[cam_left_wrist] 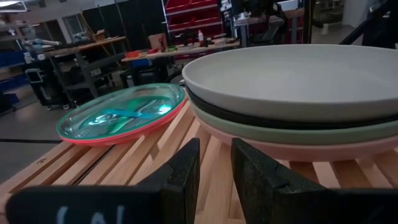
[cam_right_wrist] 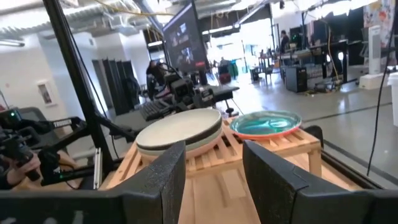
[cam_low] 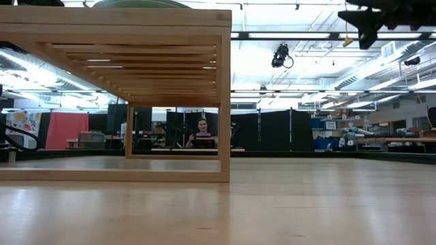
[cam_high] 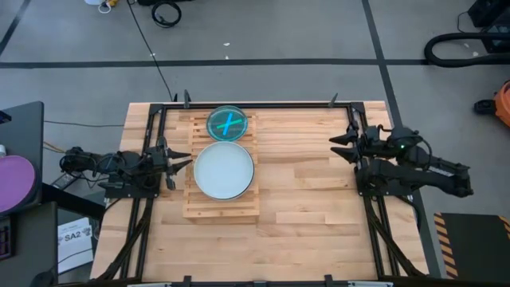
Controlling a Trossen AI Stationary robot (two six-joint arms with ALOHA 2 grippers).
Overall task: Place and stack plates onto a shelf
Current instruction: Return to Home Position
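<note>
The slatted wooden shelf (cam_high: 221, 203) stands left of the table's middle. On it rests a stack of large plates (cam_high: 224, 170) with a whitish one on top; in the left wrist view a dark, a green and a pinkish plate (cam_left_wrist: 292, 134) show beneath it. Behind it, at the shelf's far end, lies a small translucent blue plate on a red one (cam_high: 228, 123) (cam_left_wrist: 124, 112). My left gripper (cam_high: 182, 156) (cam_left_wrist: 216, 152) stands open just left of the shelf, pointing level at the stacks. My right gripper (cam_high: 341, 146) (cam_right_wrist: 214, 152) hangs open at the table's right, above the tabletop, facing the shelf (cam_right_wrist: 249, 152).
Bare plank tabletop (cam_high: 307, 191) lies between the shelf and the right arm. Black frame rails (cam_high: 263, 104) run along the table's edges. A purple disc (cam_high: 16, 179) sits off the table to the left. A person (cam_low: 202, 133) sits far behind in the room.
</note>
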